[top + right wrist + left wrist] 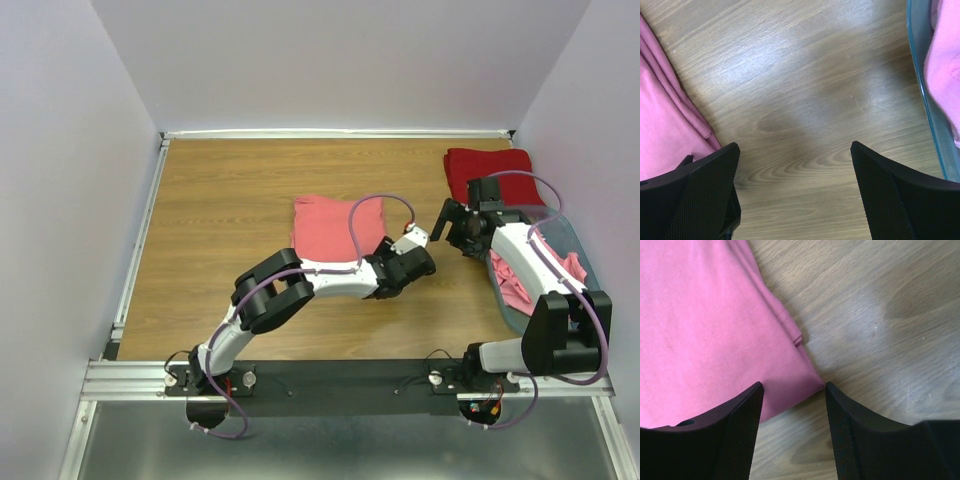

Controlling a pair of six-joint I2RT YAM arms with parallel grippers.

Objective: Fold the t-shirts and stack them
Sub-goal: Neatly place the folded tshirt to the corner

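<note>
A folded salmon-pink t-shirt (335,225) lies flat at mid-table. My left gripper (405,268) hovers low at its near right corner. In the left wrist view the gripper (793,387) is open, with the shirt's corner (705,325) reaching between the fingertips. A folded deep red t-shirt (490,170) lies at the back right. My right gripper (455,225) is open and empty over bare wood between the pink shirt and the basket, as its wrist view (795,147) also shows. The pink shirt's edge (665,130) lies at the left of that view.
An oval grey-blue basket (578,243) stands at the right edge with crumpled pink t-shirts (515,280) in it. Its rim (920,65) and pink cloth (945,60) show in the right wrist view. White walls enclose the table. Bare wood lies left of the folded shirt.
</note>
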